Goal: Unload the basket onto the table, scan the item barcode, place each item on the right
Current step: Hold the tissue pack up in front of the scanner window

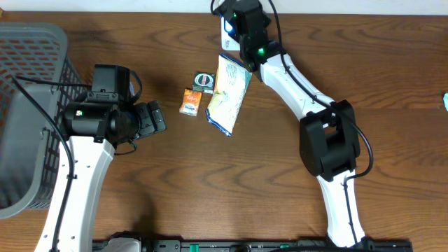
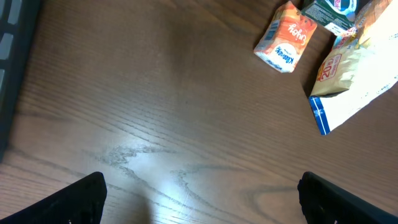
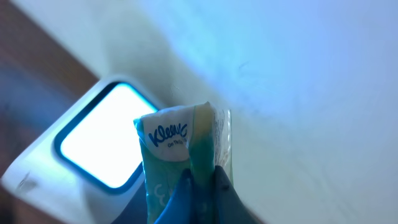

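Right of the grey basket [image 1: 28, 105], your left end effector [image 1: 155, 119] hangs over the worktop [image 1: 210, 182], jaws wide apart and empty. Past it lie an orange packet [image 1: 190, 102], a small dark pack [image 1: 204, 82] and a pale snack bag [image 1: 229, 94], all flat on the wood. At the far edge, your right end effector [image 3: 202, 190] is clamped on a Kleenex tissue pack [image 3: 177, 146], raised just beside the lit window of the scanner [image 3: 99, 143]. The presentation appears under way. Whether the barcode faces the window cannot be told.
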